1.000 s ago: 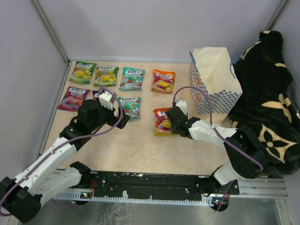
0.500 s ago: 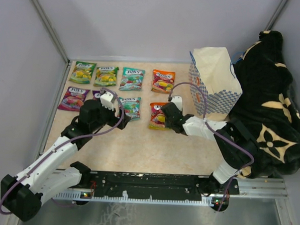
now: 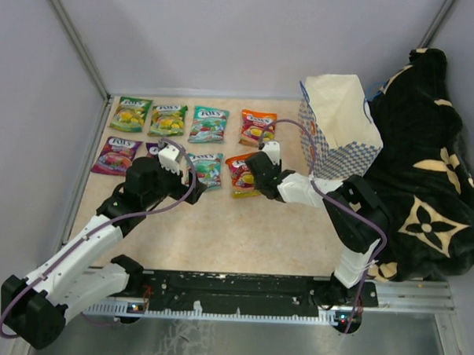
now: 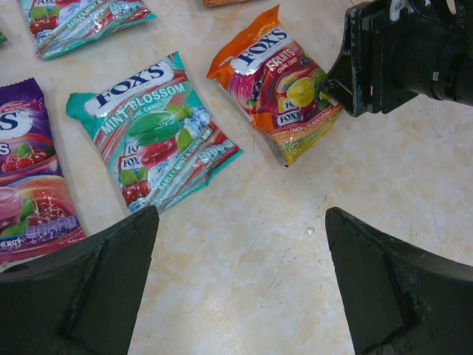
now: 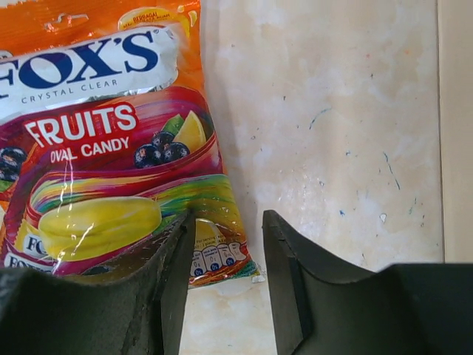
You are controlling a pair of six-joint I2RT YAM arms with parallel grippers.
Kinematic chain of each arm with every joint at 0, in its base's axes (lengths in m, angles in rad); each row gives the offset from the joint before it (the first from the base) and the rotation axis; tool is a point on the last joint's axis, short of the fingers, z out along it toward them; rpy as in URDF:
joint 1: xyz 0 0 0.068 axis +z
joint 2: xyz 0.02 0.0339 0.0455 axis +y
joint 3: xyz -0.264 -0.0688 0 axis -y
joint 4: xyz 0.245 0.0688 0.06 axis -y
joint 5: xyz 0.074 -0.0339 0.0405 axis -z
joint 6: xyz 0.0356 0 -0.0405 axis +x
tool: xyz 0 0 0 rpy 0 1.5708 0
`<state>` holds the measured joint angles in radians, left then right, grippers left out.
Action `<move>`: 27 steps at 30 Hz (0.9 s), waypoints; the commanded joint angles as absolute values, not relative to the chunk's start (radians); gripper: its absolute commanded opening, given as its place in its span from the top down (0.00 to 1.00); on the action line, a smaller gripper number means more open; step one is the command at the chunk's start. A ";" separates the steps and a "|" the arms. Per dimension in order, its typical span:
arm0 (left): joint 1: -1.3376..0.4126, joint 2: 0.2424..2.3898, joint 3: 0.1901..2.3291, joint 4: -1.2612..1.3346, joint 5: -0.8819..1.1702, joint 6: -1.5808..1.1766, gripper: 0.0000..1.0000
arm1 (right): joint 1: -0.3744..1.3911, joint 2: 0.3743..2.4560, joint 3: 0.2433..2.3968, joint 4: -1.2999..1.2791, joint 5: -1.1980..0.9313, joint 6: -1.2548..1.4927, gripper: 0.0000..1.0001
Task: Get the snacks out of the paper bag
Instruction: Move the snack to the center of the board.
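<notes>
Several snacks lie flat on the table: green [image 3: 130, 114], yellow-green [image 3: 168, 119], teal [image 3: 209, 124] and orange-red [image 3: 257, 127] packets in a far row, with purple [image 3: 117, 155] and teal mint [image 3: 204, 168] packets nearer. An orange fruits packet [image 3: 241, 174] lies by the mint one, and shows in the left wrist view [image 4: 277, 81]. My right gripper [image 5: 228, 229] stands slightly open over the lower right corner of that packet [image 5: 103, 148]; the corner lies between the jaws, unpinched. My left gripper [image 4: 240, 244] is wide open and empty over bare table. The paper bag [image 3: 339, 123] stands upright at the far right.
A black-and-tan blanket [image 3: 427, 154] is heaped against the right wall behind the bag. Grey walls close the left and far sides. Another purple packet is partly hidden under my left wrist [image 3: 152, 149]. The metal base rail [image 3: 240, 292] runs along the near edge.
My right gripper has moved left and away from me, and the orange fruits packet has moved with it to beside the mint packet. The left arm has barely moved.
</notes>
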<state>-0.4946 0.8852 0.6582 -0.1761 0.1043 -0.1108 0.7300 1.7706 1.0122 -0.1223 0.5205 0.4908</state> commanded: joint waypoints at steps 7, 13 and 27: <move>-0.488 0.869 0.653 -0.153 0.106 -0.099 0.00 | 0.725 1.687 1.061 -0.107 0.575 0.456 0.33; -0.488 0.866 0.653 -0.153 0.103 -0.094 0.00 | 0.726 1.554 1.077 -0.047 0.496 0.292 0.01; -0.488 0.849 0.642 -0.147 0.080 -0.100 0.00 | 0.721 1.489 1.057 0.051 0.050 0.112 0.01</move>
